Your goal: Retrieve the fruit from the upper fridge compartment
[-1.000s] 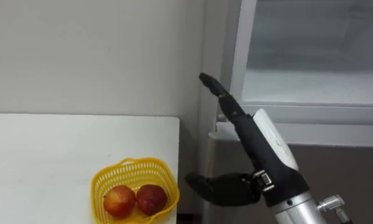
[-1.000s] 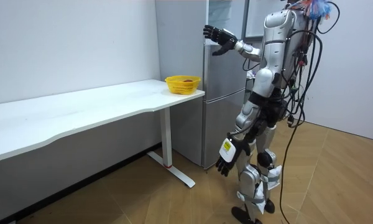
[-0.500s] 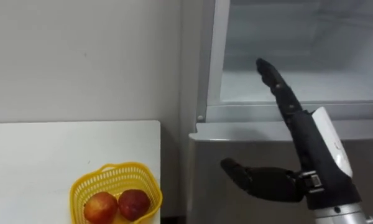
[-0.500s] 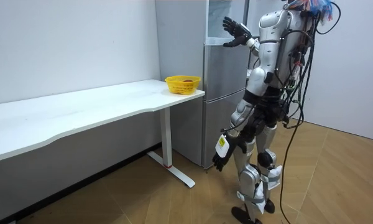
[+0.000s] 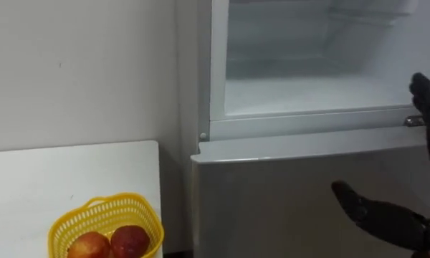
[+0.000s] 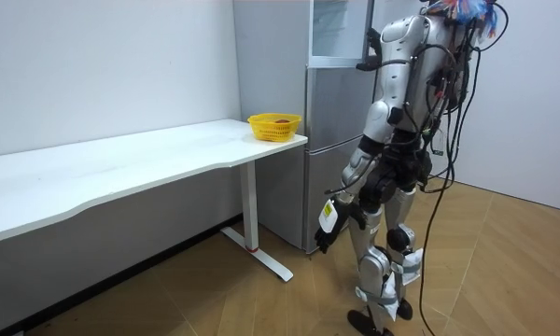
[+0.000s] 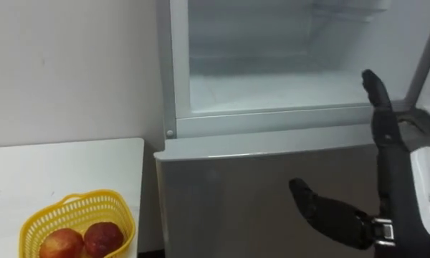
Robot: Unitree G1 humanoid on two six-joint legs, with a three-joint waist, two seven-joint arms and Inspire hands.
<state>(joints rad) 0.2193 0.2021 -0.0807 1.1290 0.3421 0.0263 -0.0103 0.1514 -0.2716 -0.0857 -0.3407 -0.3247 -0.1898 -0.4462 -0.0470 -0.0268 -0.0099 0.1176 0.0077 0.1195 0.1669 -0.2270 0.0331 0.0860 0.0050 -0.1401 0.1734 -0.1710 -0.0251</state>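
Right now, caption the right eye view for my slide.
Open right hand raised before the open upper fridge; fruit basket on table.

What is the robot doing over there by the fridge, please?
The robot stands facing the fridge, whose upper compartment is open. Its right hand is raised at the opening's right edge, fingers straight, holding nothing. Its left hand hangs by its thigh. Beside the fridge, a yellow basket with two red fruits sits on the white table.
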